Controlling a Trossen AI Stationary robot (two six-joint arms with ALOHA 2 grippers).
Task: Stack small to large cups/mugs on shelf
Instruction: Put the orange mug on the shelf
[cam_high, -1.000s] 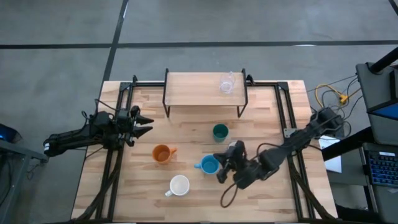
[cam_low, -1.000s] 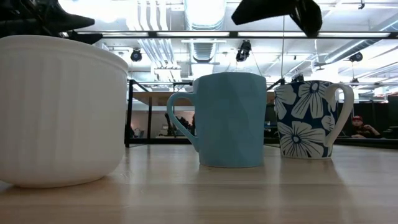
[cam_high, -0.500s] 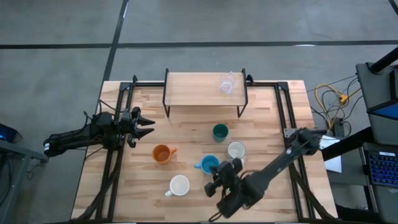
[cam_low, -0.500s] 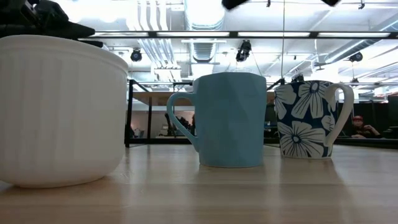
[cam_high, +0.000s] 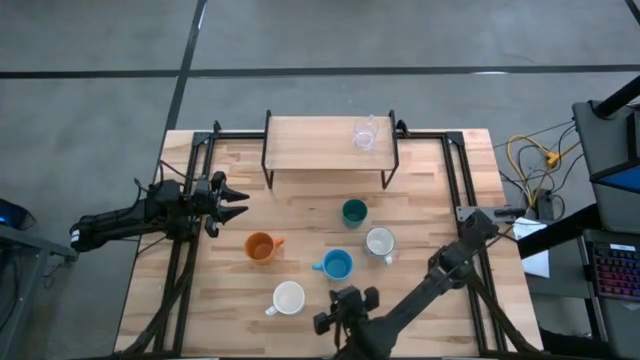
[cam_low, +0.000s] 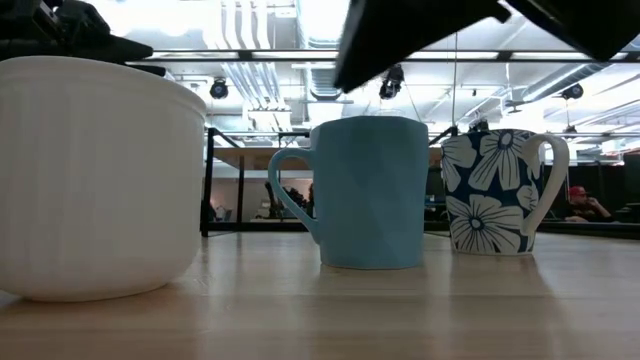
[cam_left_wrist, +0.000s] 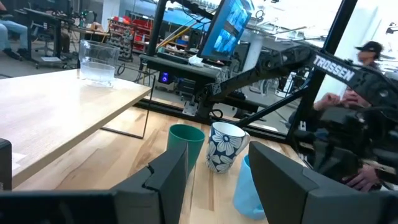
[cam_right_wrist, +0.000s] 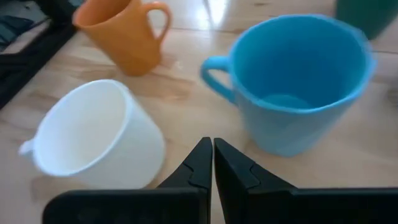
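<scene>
The shelf (cam_high: 320, 145) stands at the table's far side with the clear glass (cam_high: 365, 133) upright on its plank. On the table stand the dark green cup (cam_high: 354, 212), the grey-white flowered mug (cam_high: 380, 242), the light blue mug (cam_high: 337, 265), the orange mug (cam_high: 261, 247) and the white cup (cam_high: 288, 298). My right gripper (cam_high: 352, 297) hangs shut and empty near the table's near edge, between the white cup (cam_right_wrist: 93, 140) and the blue mug (cam_right_wrist: 298, 81), just on their near side. My left gripper (cam_high: 237, 201) is open and empty at the table's left, above the surface.
Black frame rails (cam_high: 195, 180) run along the table's left and right sides. The right arm (cam_high: 440, 275) slants across the near right part of the table. In the low view the white cup (cam_low: 90, 170), blue mug (cam_low: 370, 190) and flowered mug (cam_low: 495, 190) stand in a row.
My right gripper has drawn back from over the flowered mug toward the table's near edge and a little to the left, past the blue mug. The flowered mug now shows uncovered, upright on the table. The cups have stayed in place.
</scene>
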